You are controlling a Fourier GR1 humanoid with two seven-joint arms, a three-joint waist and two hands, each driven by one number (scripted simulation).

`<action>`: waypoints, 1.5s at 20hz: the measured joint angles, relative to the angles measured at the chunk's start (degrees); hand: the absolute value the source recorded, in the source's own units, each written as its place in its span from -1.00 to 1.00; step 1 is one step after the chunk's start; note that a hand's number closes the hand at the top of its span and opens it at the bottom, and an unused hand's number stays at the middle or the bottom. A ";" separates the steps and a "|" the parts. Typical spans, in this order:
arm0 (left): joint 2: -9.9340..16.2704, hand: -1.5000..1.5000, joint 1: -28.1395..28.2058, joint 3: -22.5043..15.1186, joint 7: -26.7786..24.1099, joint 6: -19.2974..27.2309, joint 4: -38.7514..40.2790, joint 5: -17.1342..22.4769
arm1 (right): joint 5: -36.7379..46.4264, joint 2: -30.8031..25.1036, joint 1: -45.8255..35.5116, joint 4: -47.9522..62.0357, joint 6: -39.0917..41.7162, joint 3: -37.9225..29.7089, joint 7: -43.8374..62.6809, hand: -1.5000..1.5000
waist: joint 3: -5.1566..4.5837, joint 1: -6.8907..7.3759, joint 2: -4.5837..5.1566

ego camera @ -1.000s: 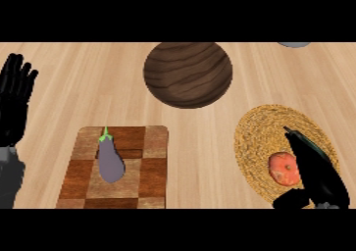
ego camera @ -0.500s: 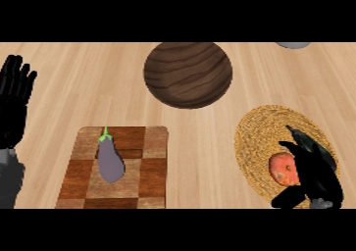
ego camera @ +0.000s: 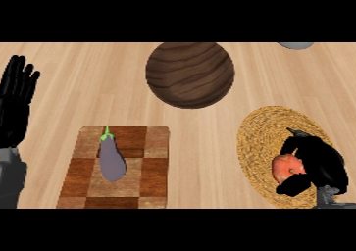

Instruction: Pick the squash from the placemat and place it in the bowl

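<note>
Squash point(ego camera: 288, 167), orange and rounded, sits under the right hand point(ego camera: 314, 164), whose fingers curl round it on the woven placemat point(ego camera: 264, 132). It looks smooth, stiff and fairly light; best held across its middle. Up-left of that hand, the dark wooden bowl point(ego camera: 189, 73) holds nothing visible.

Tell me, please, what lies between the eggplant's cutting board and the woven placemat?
Only bare wooden counter, as the head view shows; the cutting board and placemat sit apart, with nothing between them.

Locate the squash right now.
Head view, right side: the squash sits on the woven placemat, with the right hand curled round it.
</note>
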 measured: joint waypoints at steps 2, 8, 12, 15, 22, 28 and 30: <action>-0.36 0.00 -0.97 -0.74 0.04 -0.36 -0.22 0.07 | -1.24 -4.37 -4.65 2.80 3.08 -0.95 -4.54 1.00 | 0.24 1.98 0.79; -1.31 0.00 -3.29 -2.91 -0.20 -1.54 -0.98 0.15 | -3.13 -15.18 -14.72 9.35 9.38 -1.00 -18.45 1.00 | 0.78 7.54 3.15; -1.66 0.00 -4.58 -3.70 -0.22 -1.82 -0.94 0.05 | -4.85 -21.13 -20.87 14.82 10.81 -2.39 -28.23 1.00 | 0.98 8.96 3.82; -2.12 0.00 -5.18 -4.23 -0.01 -1.78 -0.79 -0.01 | -6.00 -24.84 -25.39 19.28 9.83 -4.50 -34.88 1.00 | 1.07 9.24 3.92; -2.48 0.00 -6.34 -4.71 0.58 -1.44 -0.49 -0.29 | -11.06 -30.65 -35.22 30.45 9.56 -9.59 -50.46 1.00 | 1.06 9.29 3.74; -2.51 0.00 -7.31 -4.63 0.92 -1.01 0.43 -0.60 | -16.03 -32.76 -44.24 39.18 10.87 -12.64 -62.29 1.00 | 0.91 8.85 3.39; -2.50 0.00 -7.30 -4.64 0.98 -1.00 0.64 -0.67 | -17.96 -32.94 -47.09 42.22 11.52 -13.22 -64.20 1.00 | 0.84 8.61 3.19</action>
